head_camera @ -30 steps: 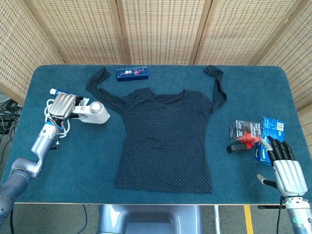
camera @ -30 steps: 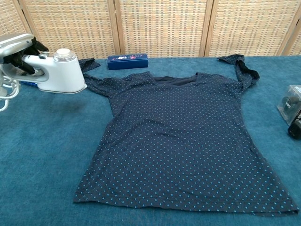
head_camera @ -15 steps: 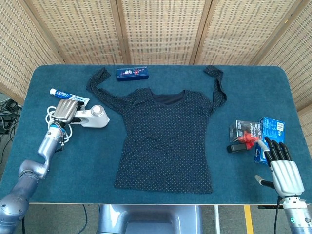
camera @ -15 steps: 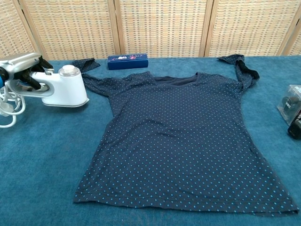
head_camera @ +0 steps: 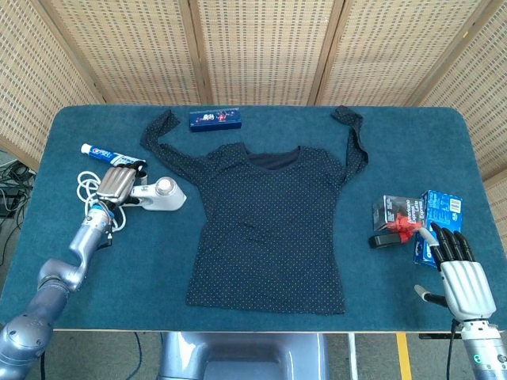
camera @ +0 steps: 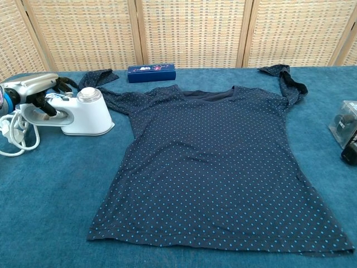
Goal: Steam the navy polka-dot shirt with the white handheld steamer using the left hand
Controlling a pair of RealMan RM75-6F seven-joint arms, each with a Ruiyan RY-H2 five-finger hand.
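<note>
one hand works: the left hand (head_camera: 116,184) lets go of the white steamer (camera: 83,113) standing on the table just beside the flat navy polka-dot shirt (head_camera: 269,226), while the right hand (head_camera: 463,277) rests spread, empty.

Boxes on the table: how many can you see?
3. A dark blue box lies above the shirt's collar; a clear black box and a blue box sit side by side at right.

Left hand (head_camera: 116,184) fingers opening; right hand (head_camera: 462,277) flat, fingers apart
</note>
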